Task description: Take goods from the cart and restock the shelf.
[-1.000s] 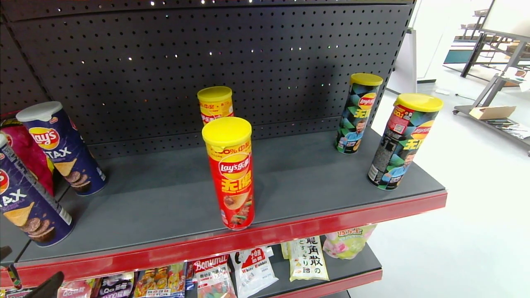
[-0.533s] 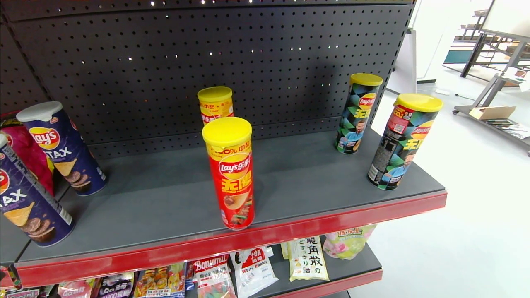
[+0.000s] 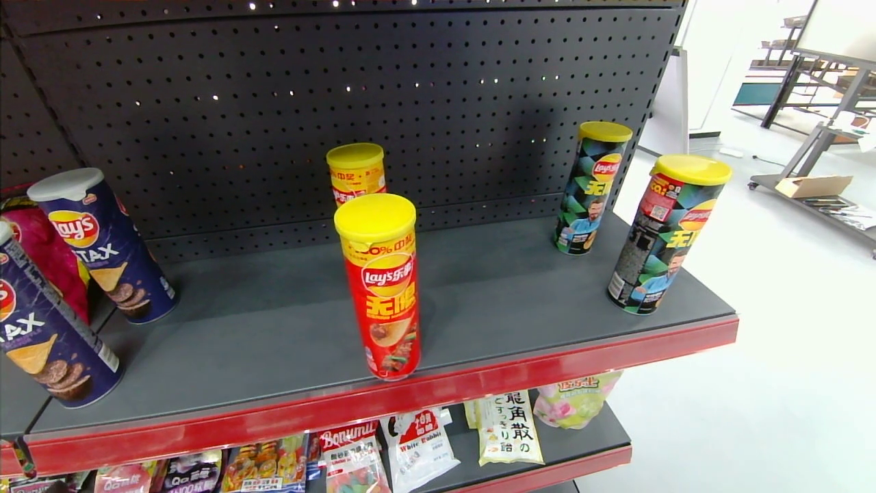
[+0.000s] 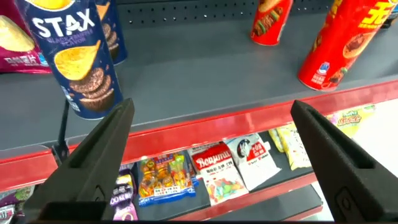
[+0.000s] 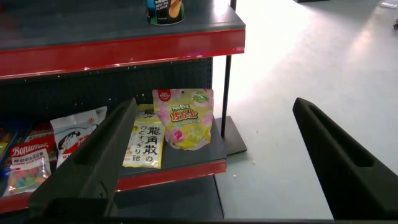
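Two red crisp cans with yellow lids stand mid-shelf, one at the front lip [image 3: 382,287] and one behind it [image 3: 356,172]. On the grey shelf [image 3: 274,335], two dark blue cans [image 3: 102,246] stand at the left and two green-black cans [image 3: 667,236] at the right. My left gripper [image 4: 211,106] is open and holds nothing. It sits in front of the shelf's red lip [image 4: 205,124], between a blue can [image 4: 78,62] and a red can [image 4: 342,43]. My right gripper [image 5: 214,102] is open and holds nothing, low beside the lower shelf at the unit's right end.
Snack bags [image 3: 417,445] fill the lower shelf, among them a pink-green bag [image 5: 185,118]. A black pegboard [image 3: 342,103] backs the shelf. White floor [image 3: 753,376] lies open to the right, with metal racks [image 3: 821,137] farther off.
A dark gripper tip at the bottom left edge of the head view one second ago has dropped out of that view. The cans have not moved.
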You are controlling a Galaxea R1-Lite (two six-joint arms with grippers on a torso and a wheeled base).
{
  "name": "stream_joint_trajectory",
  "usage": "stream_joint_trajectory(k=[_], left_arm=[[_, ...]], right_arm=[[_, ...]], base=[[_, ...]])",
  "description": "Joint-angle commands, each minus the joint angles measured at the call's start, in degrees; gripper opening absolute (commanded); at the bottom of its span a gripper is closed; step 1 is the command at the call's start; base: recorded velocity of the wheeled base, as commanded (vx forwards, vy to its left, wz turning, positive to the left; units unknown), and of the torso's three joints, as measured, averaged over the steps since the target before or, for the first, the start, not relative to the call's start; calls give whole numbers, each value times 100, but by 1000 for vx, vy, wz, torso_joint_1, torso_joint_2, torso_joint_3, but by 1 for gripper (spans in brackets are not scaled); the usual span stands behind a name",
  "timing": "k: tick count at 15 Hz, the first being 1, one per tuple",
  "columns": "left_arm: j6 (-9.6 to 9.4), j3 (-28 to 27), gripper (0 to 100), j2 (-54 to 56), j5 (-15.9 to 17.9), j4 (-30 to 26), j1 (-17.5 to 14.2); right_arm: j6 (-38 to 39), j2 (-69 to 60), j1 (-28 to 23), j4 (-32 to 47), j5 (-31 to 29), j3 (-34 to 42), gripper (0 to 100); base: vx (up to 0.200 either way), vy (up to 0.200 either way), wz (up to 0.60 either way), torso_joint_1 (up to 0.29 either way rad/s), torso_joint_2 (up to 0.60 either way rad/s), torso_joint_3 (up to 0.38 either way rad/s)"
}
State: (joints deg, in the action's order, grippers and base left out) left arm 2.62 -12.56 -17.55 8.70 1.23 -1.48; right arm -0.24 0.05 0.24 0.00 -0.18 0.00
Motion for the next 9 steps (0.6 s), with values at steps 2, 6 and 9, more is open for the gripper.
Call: stream_joint_trajectory(k=[2,6,9], left_arm=[[2,43,100,50,-62,-18,-2],[2,43,100,86,-115,-141,-2],[-7,78,100,156,-97,-141,-2]], right_arm=[[-2,4,2,0,1,0,100],[-2,4,2,0,1,0,100],[-2,4,2,0,1,0,100]], base=[[0,0,0,0,0,0],[0,0,0,0,0,0],[0,0,0,0,0,0]])
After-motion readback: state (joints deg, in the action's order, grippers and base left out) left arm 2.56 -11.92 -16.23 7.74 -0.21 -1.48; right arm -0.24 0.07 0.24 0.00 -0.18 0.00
